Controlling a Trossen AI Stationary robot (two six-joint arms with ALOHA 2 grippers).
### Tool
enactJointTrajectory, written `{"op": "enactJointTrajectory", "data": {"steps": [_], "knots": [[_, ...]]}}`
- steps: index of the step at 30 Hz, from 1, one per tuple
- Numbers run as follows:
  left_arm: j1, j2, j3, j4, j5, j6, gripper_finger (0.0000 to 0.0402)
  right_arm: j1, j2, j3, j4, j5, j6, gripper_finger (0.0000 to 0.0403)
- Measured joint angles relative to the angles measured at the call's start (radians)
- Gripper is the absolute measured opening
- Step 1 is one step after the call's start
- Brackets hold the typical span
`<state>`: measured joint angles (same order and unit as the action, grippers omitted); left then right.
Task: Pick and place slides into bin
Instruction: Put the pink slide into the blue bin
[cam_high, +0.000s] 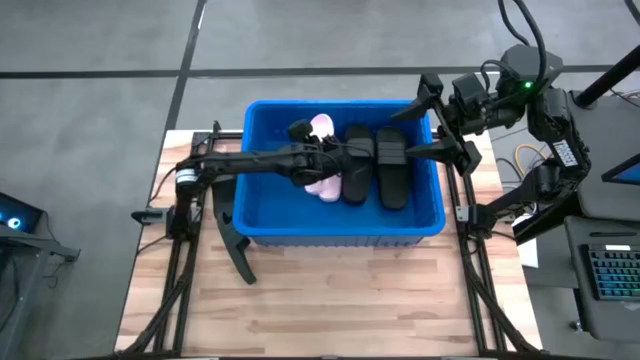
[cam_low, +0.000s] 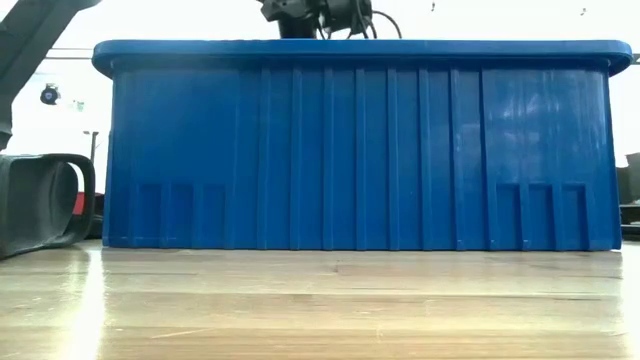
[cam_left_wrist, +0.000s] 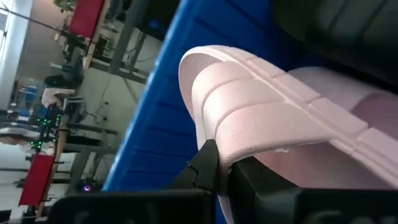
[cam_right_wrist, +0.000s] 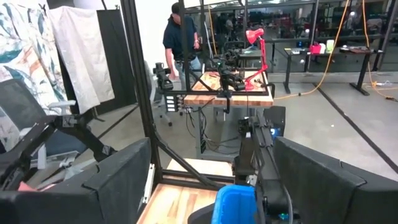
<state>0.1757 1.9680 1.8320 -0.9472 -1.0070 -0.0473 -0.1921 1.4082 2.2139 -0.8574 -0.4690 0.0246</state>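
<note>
The high view is showing inside the bin: a pink slide is lying beside two black slides. The left gripper is pinching the pink slide's ribbed strap. The right gripper is hanging spread wide over the bin's edge.

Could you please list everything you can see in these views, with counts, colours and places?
Bin: one, bright blue, middle of the wooden table.
Pink slide: at least one, light pink, inside the bin, its strap pinched by the left end effector.
Black slides: two visible, side by side in the bin, right of the pink slide.
Table: one, light wood.
Person: one, dark top, in the room beyond the table.
Left end effector: shut on the pink slide, over the bin.
Right end effector: open, at the bin's right rim.
</note>
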Motion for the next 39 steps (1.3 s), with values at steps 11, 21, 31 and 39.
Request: {"op": "enactJointTrajectory", "data": {"steps": [11,21,31,39], "knots": [[0.013,0.069,0.019,-0.010,0.031,0.000,0.0000,0.000,0.000,-0.001,-0.007,0.000,0.000,0.0328],[0.040,0.108,0.033,0.043,0.045,0.001,0.0000,0.000,0.000,-0.004,-0.022,-0.001,-0.008,0.0328],[0.066,0.108,0.011,0.182,0.072,0.037,0.0000,0.000,0.000,-0.004,-0.023,-0.001,-0.026,0.0328],[0.075,0.164,0.002,0.198,0.112,0.057,0.0000,0.000,0.000,-0.004,-0.023,-0.001,-0.029,0.0328]]}}
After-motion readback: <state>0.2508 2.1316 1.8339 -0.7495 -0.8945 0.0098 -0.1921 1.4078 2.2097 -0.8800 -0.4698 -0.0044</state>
